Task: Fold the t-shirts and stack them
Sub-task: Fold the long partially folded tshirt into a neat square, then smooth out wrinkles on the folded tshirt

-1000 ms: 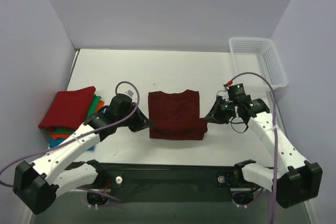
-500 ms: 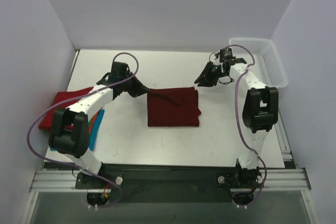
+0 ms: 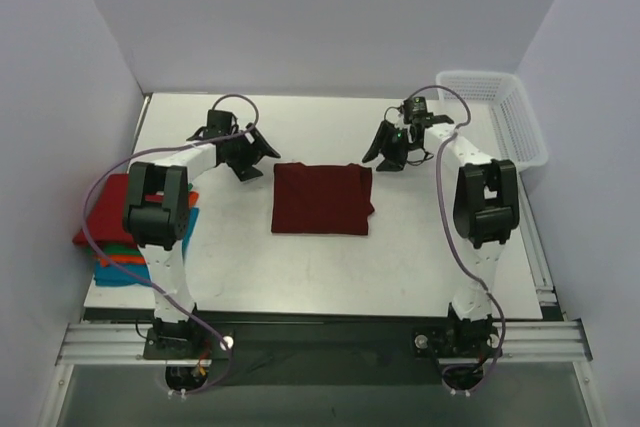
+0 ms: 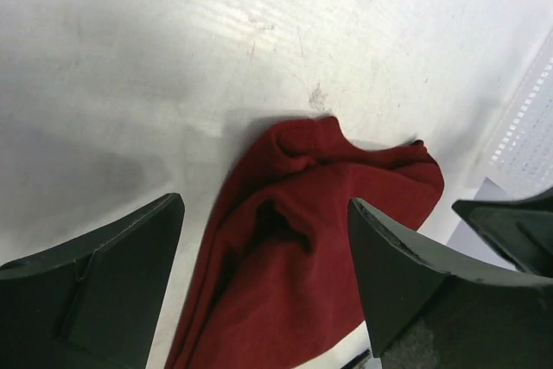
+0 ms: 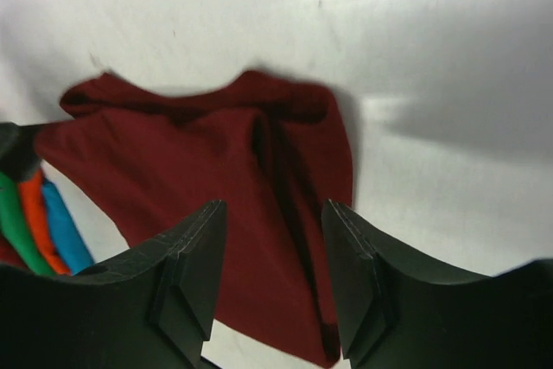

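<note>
Top external view: at the left edge of the white surface (image 3: 430,247) sits a stack of folded cloth t-shirts (image 3: 103,215), bright red over green, orange and blue. The folded dark maroon cloth t-shirt (image 3: 322,199) lies mid-surface. Just beyond its far corners, left pincer (image 3: 252,157) and right pincer (image 3: 381,154) gape apart, gripping nothing. Farthest right stands a white plastic mesh basket (image 3: 495,112).

Both arms extended far forward, left gripper (image 3: 254,157) angled inward toward the right, jaws spread wide and empty, right gripper (image 3: 382,157) angled inward toward the left, jaws likewise parted, holding nothing, grippers well apart.
</note>
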